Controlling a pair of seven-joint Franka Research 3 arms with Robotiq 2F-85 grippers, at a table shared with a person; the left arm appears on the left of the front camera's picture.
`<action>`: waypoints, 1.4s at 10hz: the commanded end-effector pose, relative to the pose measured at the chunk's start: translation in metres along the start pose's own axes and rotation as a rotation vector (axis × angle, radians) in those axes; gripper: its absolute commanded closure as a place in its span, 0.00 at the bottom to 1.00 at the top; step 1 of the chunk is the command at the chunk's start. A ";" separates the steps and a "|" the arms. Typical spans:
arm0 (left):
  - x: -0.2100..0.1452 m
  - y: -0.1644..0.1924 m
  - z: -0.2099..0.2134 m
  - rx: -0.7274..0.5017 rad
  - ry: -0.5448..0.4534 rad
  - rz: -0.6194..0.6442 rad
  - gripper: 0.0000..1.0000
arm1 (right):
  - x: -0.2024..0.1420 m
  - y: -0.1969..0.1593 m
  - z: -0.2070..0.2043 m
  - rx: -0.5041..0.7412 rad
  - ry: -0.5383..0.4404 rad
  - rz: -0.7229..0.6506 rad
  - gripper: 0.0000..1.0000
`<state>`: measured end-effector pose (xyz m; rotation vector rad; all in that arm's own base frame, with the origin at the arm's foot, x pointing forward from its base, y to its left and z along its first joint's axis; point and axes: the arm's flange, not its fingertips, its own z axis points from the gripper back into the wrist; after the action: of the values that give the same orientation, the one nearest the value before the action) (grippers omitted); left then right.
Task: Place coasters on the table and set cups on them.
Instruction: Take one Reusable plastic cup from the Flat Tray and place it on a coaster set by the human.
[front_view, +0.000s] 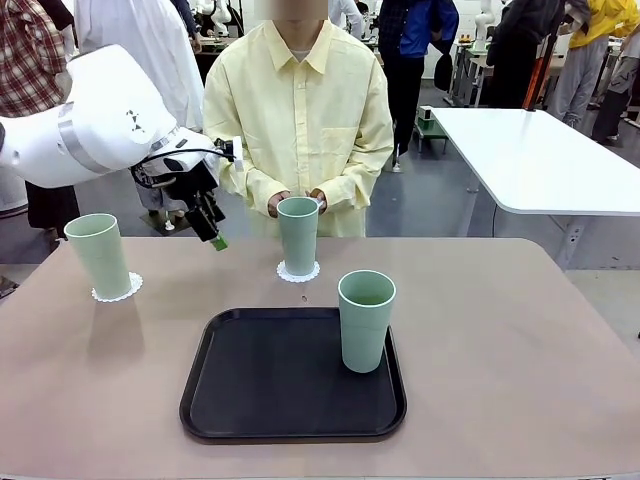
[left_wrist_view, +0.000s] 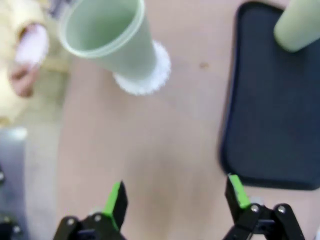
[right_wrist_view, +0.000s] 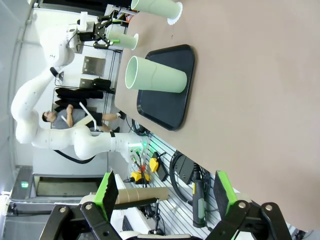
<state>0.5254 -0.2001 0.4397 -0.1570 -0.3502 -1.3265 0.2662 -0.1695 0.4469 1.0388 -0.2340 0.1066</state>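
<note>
Now our left gripper (front_view: 211, 231) hangs wide open and empty above the table (front_view: 520, 340), between the left cup (front_view: 98, 255) and the middle cup (front_view: 297, 233), each on a coaster (front_view: 299, 272). Our right gripper (right_wrist_view: 165, 192) gapes empty too; the third cup (front_view: 365, 320) stands on the right side of the tray (front_view: 260, 390).

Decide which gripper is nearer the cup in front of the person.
Left. The left gripper hangs open just beside that cup; the right gripper is much farther off, past the tray.

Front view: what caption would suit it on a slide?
Open left claw hovers over the table; left cup and middle cup sit on doilies, third cup on tray.
</note>
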 end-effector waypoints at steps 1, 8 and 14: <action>0.017 -0.020 0.010 -0.060 0.040 0.021 0.00 | 0.002 0.000 0.000 0.021 -0.014 0.013 0.00; 0.016 -0.024 0.010 -0.040 0.040 0.029 0.00 | 0.002 0.000 0.000 0.021 -0.014 0.013 0.00; 0.030 -0.056 0.036 0.122 0.059 0.229 0.00 | 0.002 0.000 0.000 0.021 -0.014 0.013 0.00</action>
<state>0.4997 -0.2224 0.4605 -0.1499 -0.3119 -1.2273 0.2662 -0.1694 0.4468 1.0389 -0.2337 0.1066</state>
